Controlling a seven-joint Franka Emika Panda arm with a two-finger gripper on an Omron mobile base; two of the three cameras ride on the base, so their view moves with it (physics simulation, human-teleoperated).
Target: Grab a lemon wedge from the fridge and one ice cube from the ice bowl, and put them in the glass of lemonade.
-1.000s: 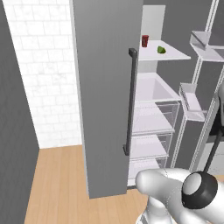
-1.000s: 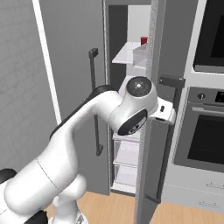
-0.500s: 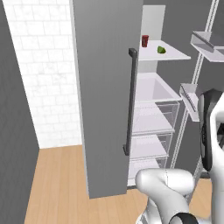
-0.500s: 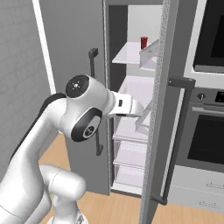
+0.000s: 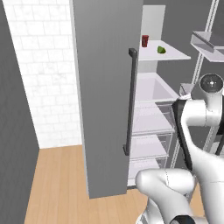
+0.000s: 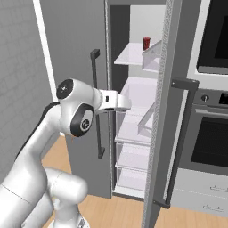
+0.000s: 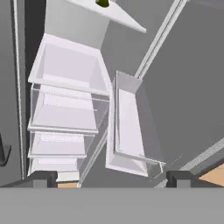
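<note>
The fridge stands with only the right door swung out, its white shelves and drawers showing. The lemon wedge, small and yellow-green, lies on the upper white shelf. In the hand view the lemon wedge sits at the very top edge. My gripper is open with nothing between its fingertips, and it points into the compartment well below that shelf. My hand hovers in front of the middle shelves, between the two doors.
A small dark-red cup stands behind the wedge on the same shelf. The right door carries a bin close to my hand. Clear drawers fill the lower interior. An oven is to the right, and a tiled wall to the left.
My hand has come off the right door's handle and swung left in front of the open compartment. The jaws have spread wider, and the right door now stands further open.
</note>
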